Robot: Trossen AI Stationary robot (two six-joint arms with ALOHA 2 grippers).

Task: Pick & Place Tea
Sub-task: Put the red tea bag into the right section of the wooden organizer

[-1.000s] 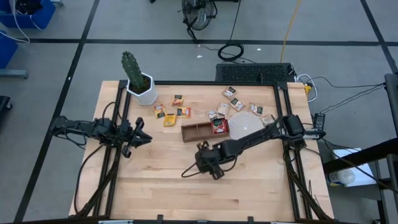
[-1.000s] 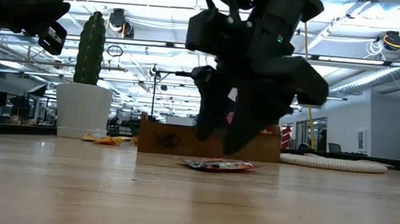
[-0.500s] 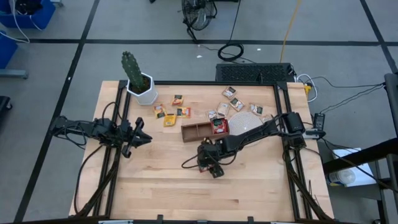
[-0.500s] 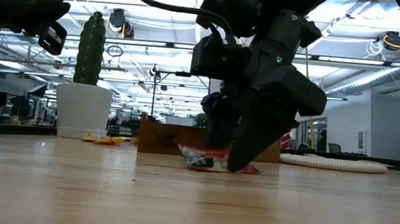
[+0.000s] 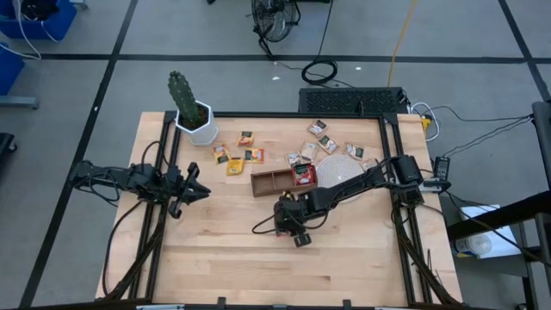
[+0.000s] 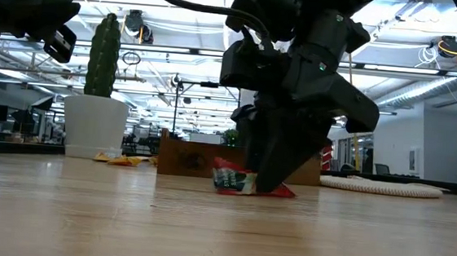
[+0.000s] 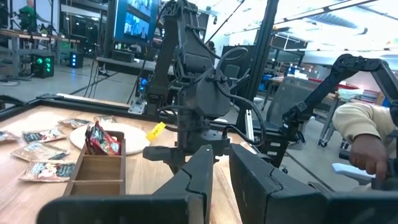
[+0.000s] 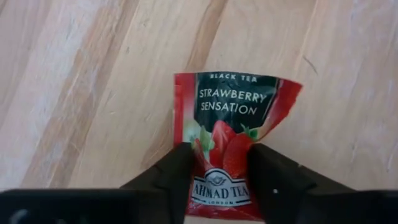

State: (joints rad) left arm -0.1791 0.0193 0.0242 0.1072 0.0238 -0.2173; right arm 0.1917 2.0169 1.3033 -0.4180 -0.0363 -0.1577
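Note:
A red tea sachet [image 8: 231, 134] printed "Strawberry Sensation" lies on the bare wood near the table's middle, in front of the wooden tray [image 5: 274, 182]. My right gripper [image 5: 290, 226] points steeply down and is shut on it. In the low view the sachet [image 6: 237, 180] is bowed up between the fingers. More red sachets [image 5: 303, 174] stand in the tray's right compartment. Yellow-orange sachets [image 5: 234, 160] and tan ones [image 5: 323, 138] lie flat on the far part of the table. My left gripper [image 5: 203, 192] waits, slightly open, above the table's left side. My right gripper pinches the red sachet between its two fingers [image 8: 163, 179], across its two side edges at the end bearing the brand mark [image 8: 221, 184]. The fingers come from above, slanting down. The sachet is squeezed narrower there and buckles upward, its lower edge [image 6: 244, 190] on the table.
A round whitish disc [image 5: 342, 171] lies to the right of the tray. A cactus in a white pot [image 5: 195, 120] stands at the far left corner. Open wood stretches along the near half of the table [image 5: 258, 267]. A person's hand [image 7: 367, 152] shows beyond the table.
My right gripper has sunk onto the red sachet, rolled a little, and its fingers have closed on it. The sachet, flat on the table a second ago, is now squeezed and bowed upward between the fingers.

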